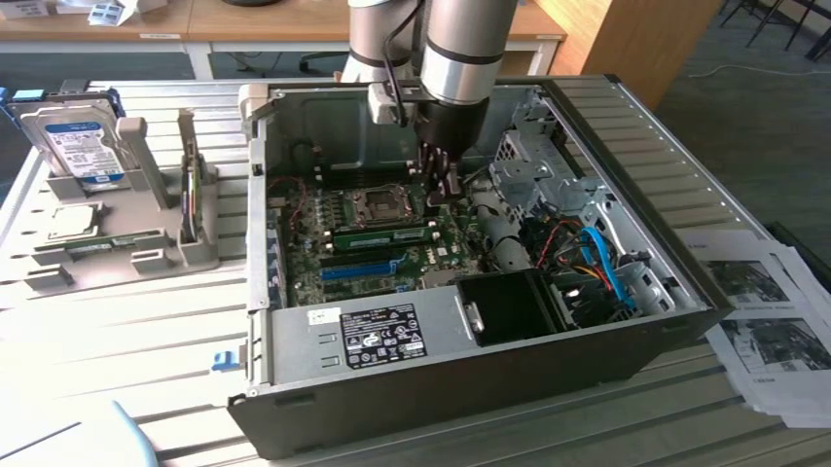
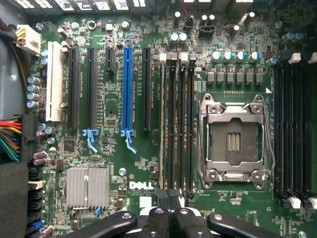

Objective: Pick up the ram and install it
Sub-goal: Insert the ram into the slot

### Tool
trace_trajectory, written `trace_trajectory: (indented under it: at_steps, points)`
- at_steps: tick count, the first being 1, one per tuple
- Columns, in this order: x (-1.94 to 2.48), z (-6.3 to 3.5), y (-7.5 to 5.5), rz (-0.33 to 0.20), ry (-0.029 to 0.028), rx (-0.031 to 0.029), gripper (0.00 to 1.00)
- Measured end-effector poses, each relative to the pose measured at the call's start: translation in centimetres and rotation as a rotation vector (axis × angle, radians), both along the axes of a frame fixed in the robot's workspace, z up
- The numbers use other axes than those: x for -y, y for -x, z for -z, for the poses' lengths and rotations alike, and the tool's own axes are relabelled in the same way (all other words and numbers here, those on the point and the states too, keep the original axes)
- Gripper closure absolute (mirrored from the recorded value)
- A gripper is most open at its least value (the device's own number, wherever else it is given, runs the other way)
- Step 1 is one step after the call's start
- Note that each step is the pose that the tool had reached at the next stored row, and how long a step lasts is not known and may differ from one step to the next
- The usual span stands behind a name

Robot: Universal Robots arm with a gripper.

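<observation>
The open computer case (image 1: 675, 292) lies on the table with its motherboard (image 2: 114, 163) facing up. A green ram (image 1: 384, 236) sits on edge in a slot beside the CPU socket (image 1: 380, 202). From the wrist view, the ram (image 2: 163, 124) appears as a thin pale edge in the slot nearest the black expansion slots. My gripper (image 1: 442, 187) reaches down into the case just above the board, to the exterior view's right of the socket. The gripper (image 2: 171, 197) is shut, its black fingers pressed together with nothing between them, hovering at one end of the memory slots.
A long blue slot (image 2: 128, 89) and a silver heatsink (image 2: 87, 187) lie beside the memory slots. In the exterior view's left, a grey holder (image 1: 130, 258) carries a blue-labelled hard drive (image 1: 81, 146) and a thin upright board (image 1: 195, 199). Printed papers (image 1: 766, 321) lie beside the case.
</observation>
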State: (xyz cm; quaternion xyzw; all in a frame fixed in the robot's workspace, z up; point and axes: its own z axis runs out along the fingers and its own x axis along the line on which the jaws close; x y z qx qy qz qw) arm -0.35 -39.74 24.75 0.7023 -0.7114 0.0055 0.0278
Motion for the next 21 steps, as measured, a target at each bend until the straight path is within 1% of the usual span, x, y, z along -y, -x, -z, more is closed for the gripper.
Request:
trace_trajectory:
  at_steps: [4,10,15,21]
  points:
    - [0.0,0.02,0.0,0.0,0.0,0.0,0.91]
    - [0.0,0.36,0.0,0.0,0.0,-0.0001,0.91]
    - [0.0,0.37,0.0,0.0,0.0,-0.0001,0.91]
    - [0.0,0.7,0.0,0.0,-0.0002,0.0,0.91]
